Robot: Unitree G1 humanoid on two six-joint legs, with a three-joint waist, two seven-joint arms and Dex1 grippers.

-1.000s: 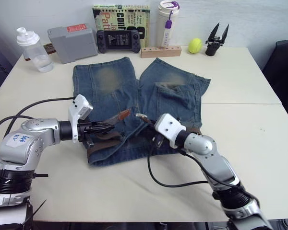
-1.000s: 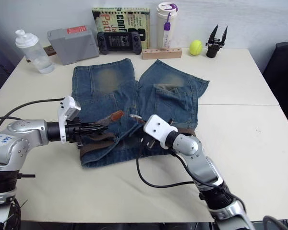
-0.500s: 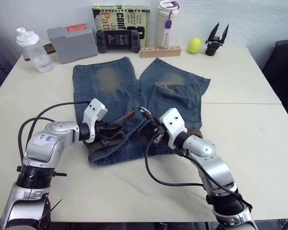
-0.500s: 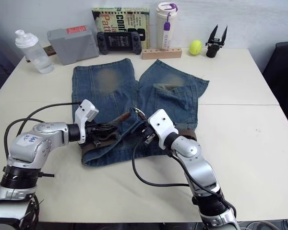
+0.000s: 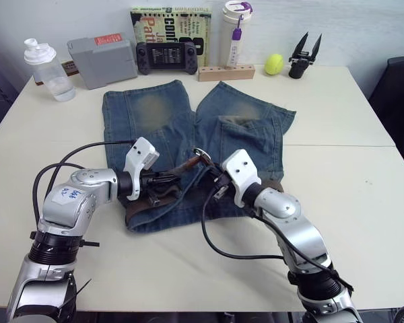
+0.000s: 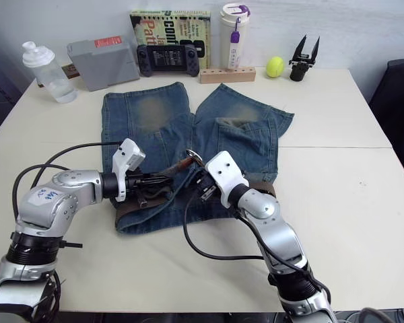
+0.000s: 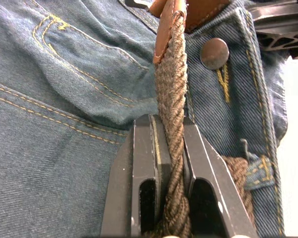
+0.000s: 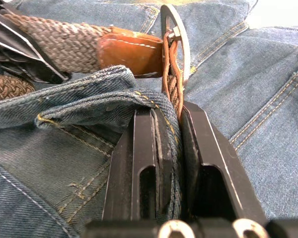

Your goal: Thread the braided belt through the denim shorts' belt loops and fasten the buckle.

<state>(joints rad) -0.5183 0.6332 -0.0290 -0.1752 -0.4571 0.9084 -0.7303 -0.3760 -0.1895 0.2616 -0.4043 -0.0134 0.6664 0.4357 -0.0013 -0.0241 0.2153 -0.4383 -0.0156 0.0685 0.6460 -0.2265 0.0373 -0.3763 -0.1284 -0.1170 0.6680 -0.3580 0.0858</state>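
Braided belt (image 7: 170, 104) between left hand (image 7: 171, 148) fingers.

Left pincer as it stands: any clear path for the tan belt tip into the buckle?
Probably yes. The left pincer is shut on the braided belt just behind the tan tip, which already meets the buckle; the right pincer steadies that end. Nothing sits between them.

**Counter and what sits on it**

Pale counter (image 5: 337, 175), seam running across its right half. Denim shorts (image 5: 188, 134) spread flat mid-counter, legs toward the far edge. Along the back edge: clear bottle (image 5: 47, 70), grey box (image 5: 102, 60), black game console (image 5: 165, 56) leaning against a book (image 5: 170, 27), wooden block (image 5: 225, 71), white tumbler (image 5: 236, 30), yellow-green ball (image 5: 274, 64), black spare gripper (image 5: 303, 57).
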